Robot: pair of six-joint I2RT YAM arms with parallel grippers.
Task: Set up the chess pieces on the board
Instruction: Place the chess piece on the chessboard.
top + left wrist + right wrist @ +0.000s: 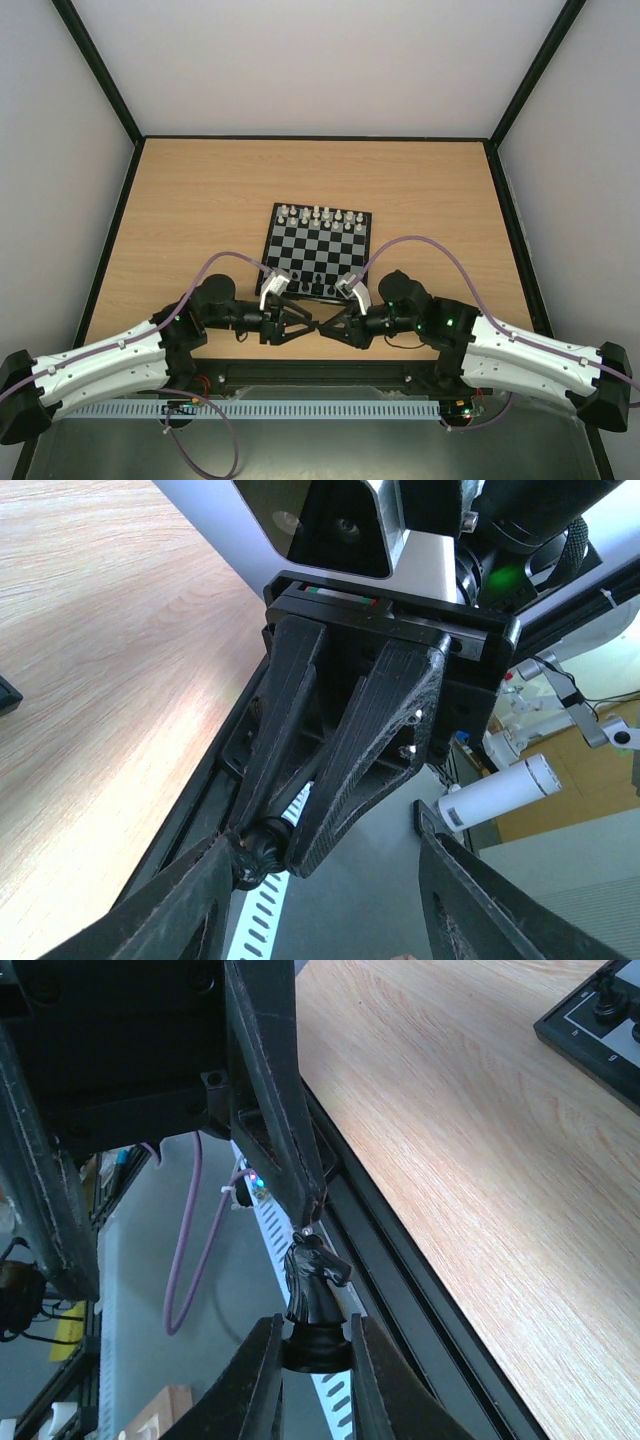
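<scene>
The board [318, 250] lies mid-table; its corner shows in the right wrist view [600, 1035]. A few black chess pieces [303, 274] stand on its near rows. My right gripper [315, 1355] is shut on the base of a black knight [315, 1285], held on its side over the table's front edge. My left gripper [320, 910] is open, its fingers [170, 910] wide apart; one finger touches the knight [262, 848]. The two grippers meet tip to tip, the left [300, 325] and the right [335, 325], just in front of the board.
White pieces [320, 215] fill the board's far row. A black frame [420, 1290] and a perforated white rail [320, 410] run along the table's near edge. Purple cables [230, 258] loop over both arms. Dark-framed walls enclose the table.
</scene>
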